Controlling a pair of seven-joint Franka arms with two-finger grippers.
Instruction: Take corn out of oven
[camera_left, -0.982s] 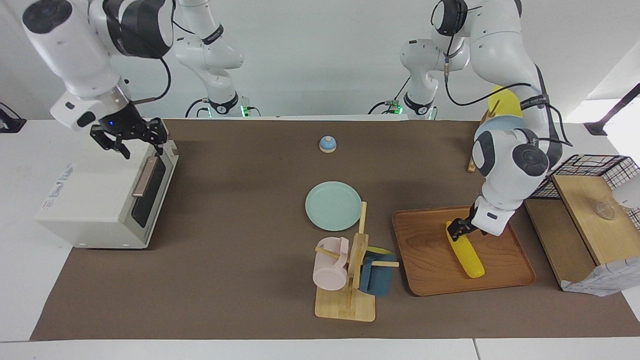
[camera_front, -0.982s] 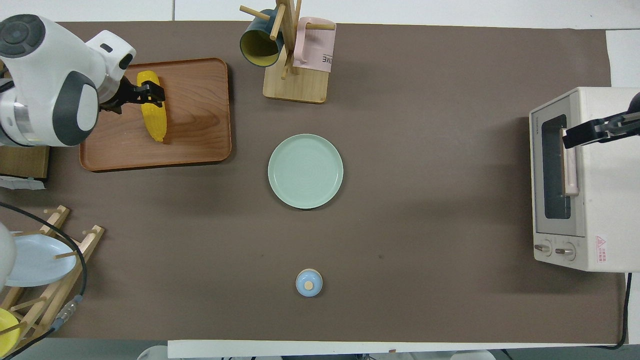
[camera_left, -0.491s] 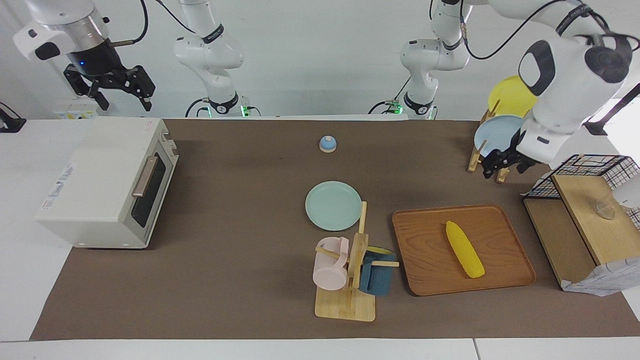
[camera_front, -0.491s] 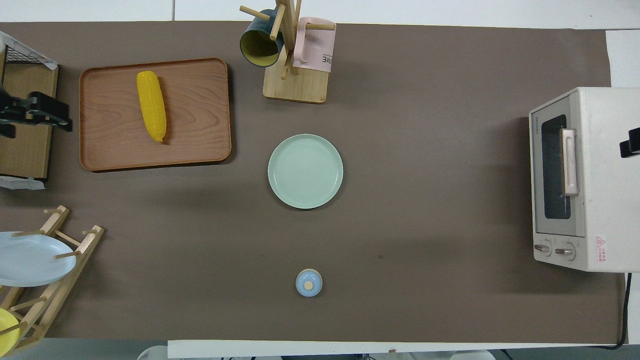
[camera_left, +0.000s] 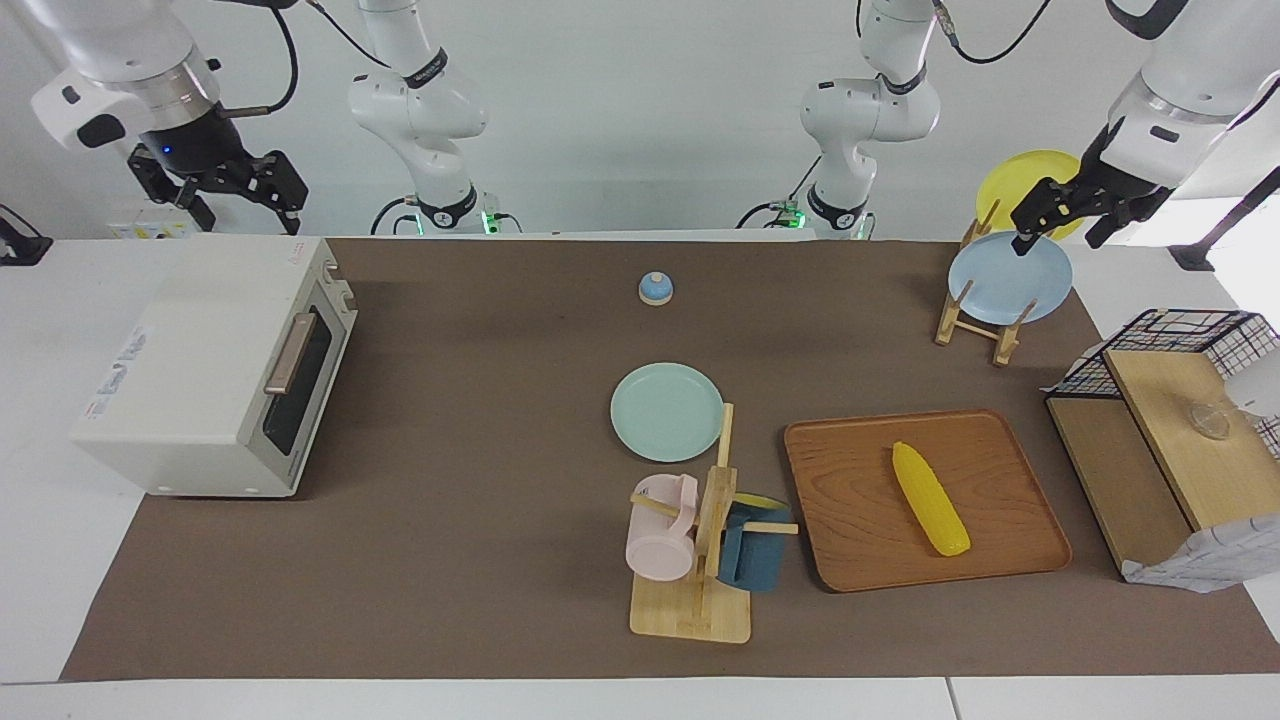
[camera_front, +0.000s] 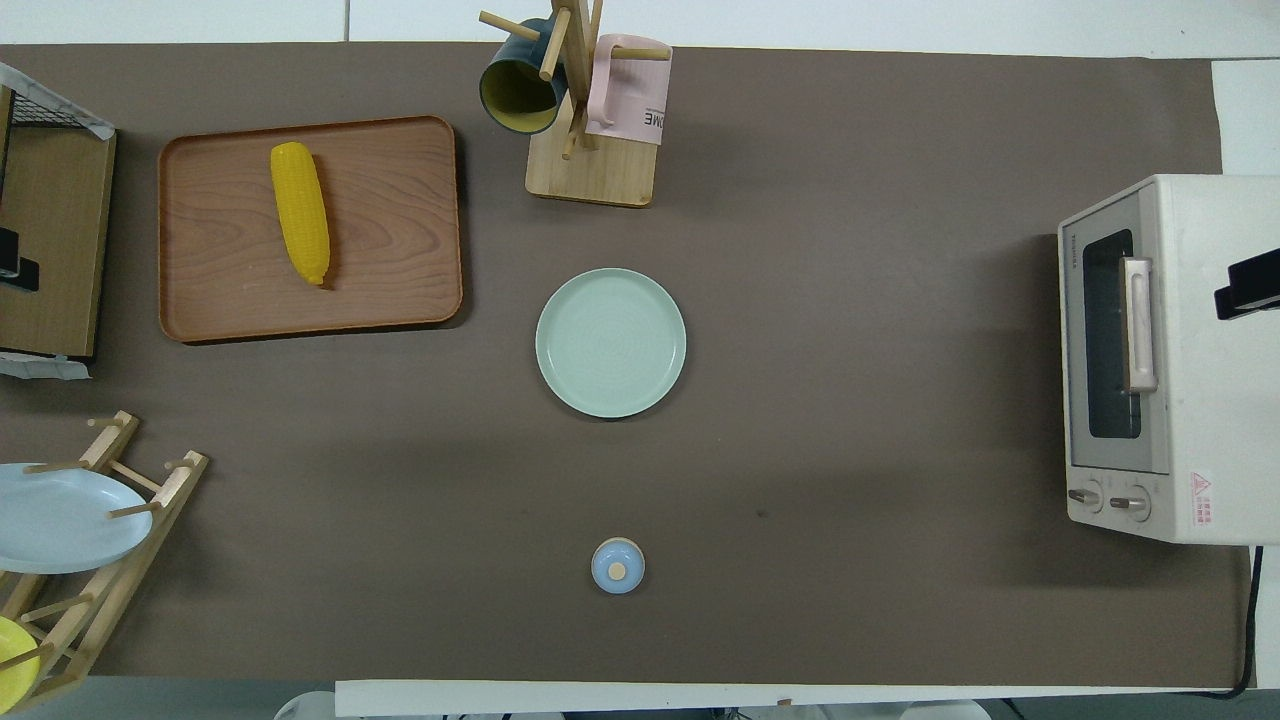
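Observation:
The corn (camera_left: 930, 500) lies on the wooden tray (camera_left: 1030, 470) toward the left arm's end of the table; it also shows in the overhead view (camera_front: 300, 212). The oven (camera_left: 200, 370) stands at the right arm's end, its dark glass door shut, seen from above too (camera_front: 1170, 360). My left gripper (camera_left: 1060, 225) is open and empty, raised high by the tray. My right gripper (camera_left: 222, 195) is open and empty, raised high over the oven. Only their tips show in the overhead view.
A green plate (camera_left: 666, 411) lies mid-table. A mug tree (camera_left: 700, 540) with a pink and a blue mug stands beside the tray. A small blue knob (camera_left: 655, 288) sits near the robots. A plate rack (camera_left: 1005, 275) and a wire basket (camera_left: 1200, 330) stand at the left arm's end.
My left gripper moved away from the corn on the tray and rose high. My right gripper lifted away from the oven's door edge. The corn stays on the tray.

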